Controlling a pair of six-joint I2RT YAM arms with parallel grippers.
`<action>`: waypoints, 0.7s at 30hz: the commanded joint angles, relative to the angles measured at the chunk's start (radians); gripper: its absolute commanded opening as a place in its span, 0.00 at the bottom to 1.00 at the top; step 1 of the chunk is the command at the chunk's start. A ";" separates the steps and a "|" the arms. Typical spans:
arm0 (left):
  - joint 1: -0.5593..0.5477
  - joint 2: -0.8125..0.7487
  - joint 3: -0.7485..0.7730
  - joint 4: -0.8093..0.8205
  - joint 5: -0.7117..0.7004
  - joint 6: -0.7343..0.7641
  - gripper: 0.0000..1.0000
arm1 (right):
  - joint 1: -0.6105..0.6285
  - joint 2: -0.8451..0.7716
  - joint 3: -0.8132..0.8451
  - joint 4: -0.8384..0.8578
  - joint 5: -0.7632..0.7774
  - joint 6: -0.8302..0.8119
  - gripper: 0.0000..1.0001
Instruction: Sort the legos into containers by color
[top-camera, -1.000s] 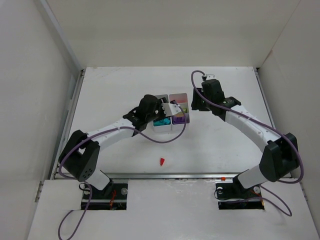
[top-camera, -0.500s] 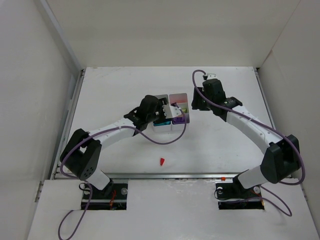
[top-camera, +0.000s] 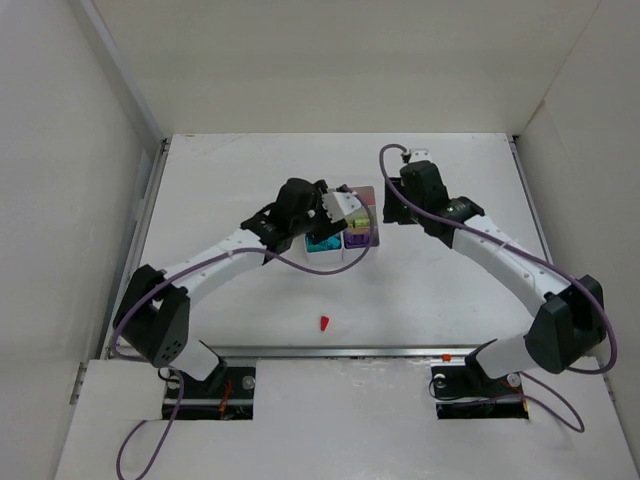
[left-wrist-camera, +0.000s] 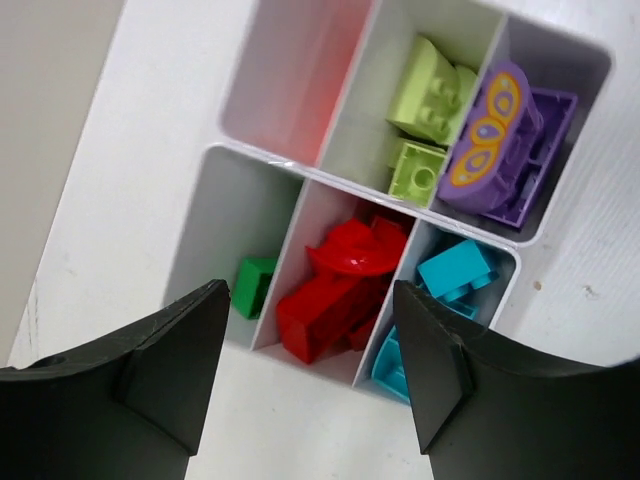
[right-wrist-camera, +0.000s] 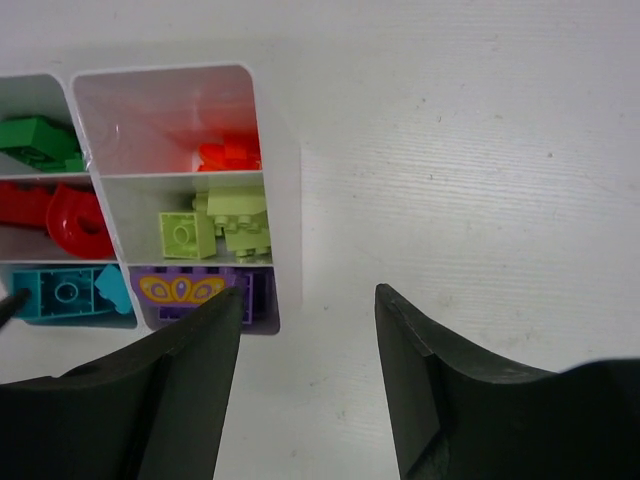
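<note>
Legos (left-wrist-camera: 415, 180) lie sorted in the containers (right-wrist-camera: 287, 190), one colour per compartment: a dark green brick (left-wrist-camera: 254, 286), red pieces (left-wrist-camera: 335, 300), teal bricks (left-wrist-camera: 455, 272), lime bricks (left-wrist-camera: 432, 95), purple pieces (left-wrist-camera: 520, 150) and an orange piece (right-wrist-camera: 228, 154). One loose red piece (top-camera: 324, 322) lies on the table (top-camera: 220, 180) near its front edge, well apart from the containers. The left gripper (left-wrist-camera: 305, 395) hangs over the containers, fingers spread with nothing between them, and the right gripper (right-wrist-camera: 305, 395) hovers just beside their right wall, likewise spread and empty.
</note>
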 joint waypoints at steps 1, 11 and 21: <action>0.013 -0.127 0.065 -0.046 -0.033 -0.176 0.64 | 0.095 -0.046 0.049 -0.062 0.091 -0.041 0.61; 0.045 -0.599 -0.237 -0.076 -0.523 -0.579 0.64 | 0.433 -0.025 -0.021 -0.197 0.058 0.123 0.67; 0.069 -0.771 -0.487 0.033 -0.728 -0.653 0.69 | 0.552 0.185 0.030 -0.202 -0.175 0.238 0.68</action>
